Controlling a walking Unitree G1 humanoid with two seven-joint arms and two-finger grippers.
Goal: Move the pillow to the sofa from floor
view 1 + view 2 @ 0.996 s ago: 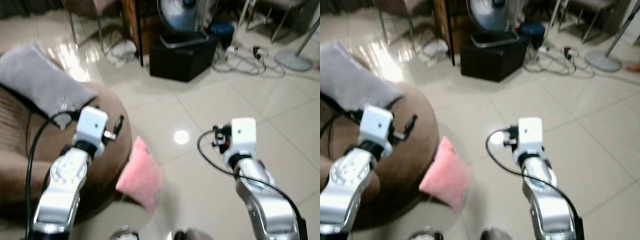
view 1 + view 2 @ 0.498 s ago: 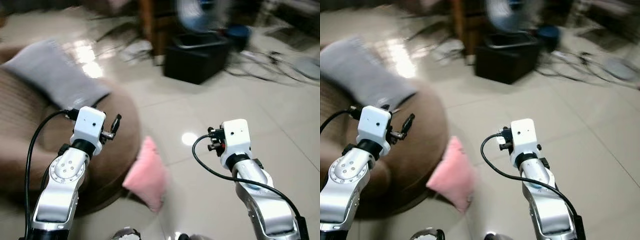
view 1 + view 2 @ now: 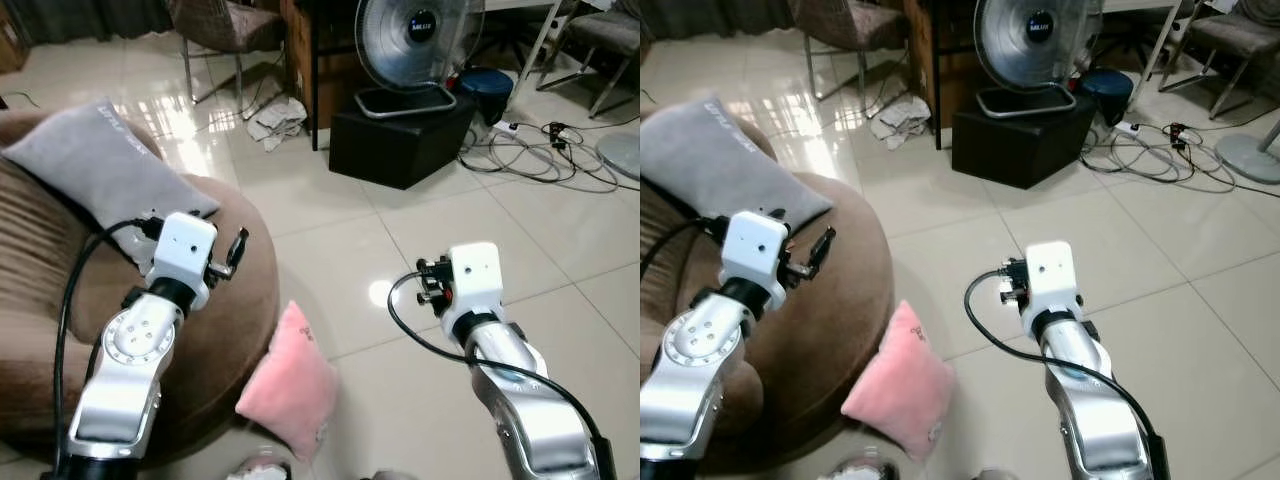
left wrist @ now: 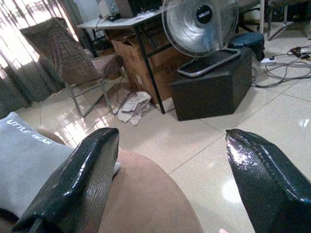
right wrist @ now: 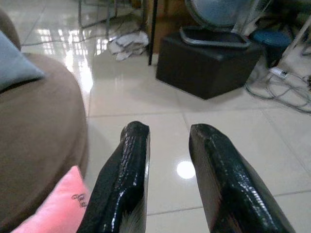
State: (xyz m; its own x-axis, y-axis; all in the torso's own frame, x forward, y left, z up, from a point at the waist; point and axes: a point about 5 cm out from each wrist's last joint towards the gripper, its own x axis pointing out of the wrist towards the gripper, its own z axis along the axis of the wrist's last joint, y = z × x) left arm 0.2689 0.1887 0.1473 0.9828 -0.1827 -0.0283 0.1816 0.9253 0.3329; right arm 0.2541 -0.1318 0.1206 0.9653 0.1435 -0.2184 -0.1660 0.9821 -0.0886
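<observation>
A pink pillow (image 3: 290, 385) stands on the tiled floor, leaning against the side of a round brown sofa (image 3: 50, 310). It also appears at the corner of the right wrist view as the pink pillow (image 5: 54, 213). My left gripper (image 4: 170, 135) is open, fingers wide apart with nothing between them, held over the sofa's edge above and left of the pillow. My right gripper (image 5: 170, 128) hovers above bare floor to the right of the pillow, its fingers a narrow gap apart and holding nothing.
A grey cushion (image 3: 100, 170) lies on the sofa. Beyond the grippers stand a black box (image 3: 400, 135) with a fan (image 3: 415, 40) on it, a crumpled cloth (image 3: 280, 115), loose cables (image 3: 540, 150) and a chair (image 3: 225, 30). Open tiled floor (image 3: 330, 220) lies between.
The camera swung and blurred, then settled; the whole picture shifted. Both arms hold about the same pose, and the pink pillow still leans on the sofa.
</observation>
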